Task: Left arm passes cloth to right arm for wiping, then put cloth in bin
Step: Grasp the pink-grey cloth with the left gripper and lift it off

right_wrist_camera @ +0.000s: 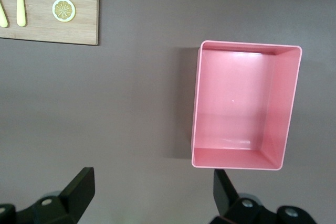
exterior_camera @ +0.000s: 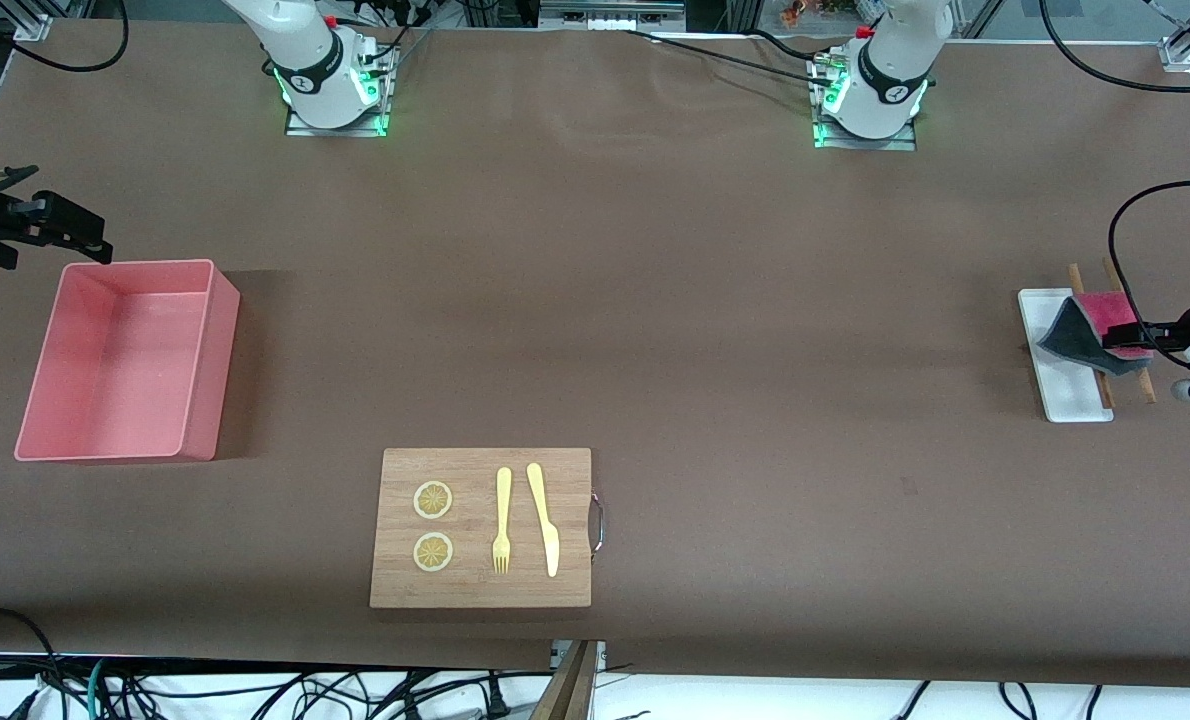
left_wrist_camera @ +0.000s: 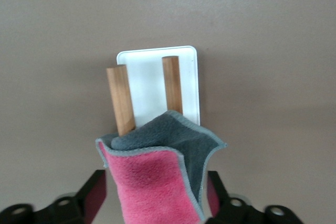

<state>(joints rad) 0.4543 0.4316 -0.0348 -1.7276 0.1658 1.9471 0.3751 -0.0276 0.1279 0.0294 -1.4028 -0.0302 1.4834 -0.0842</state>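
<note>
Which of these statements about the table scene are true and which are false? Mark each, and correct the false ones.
1. The bin holds the cloth. False: the bin has nothing in it; the cloth is at the white tray.
2. The left claw has the cloth between its fingers. True.
3. The right claw is shut on a fork. False: it is open and holds nothing.
4. A fork and a knife lie on the wooden board. True.

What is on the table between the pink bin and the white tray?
In the front view, only bare brown table lies straight between the bin and the white tray.
</note>
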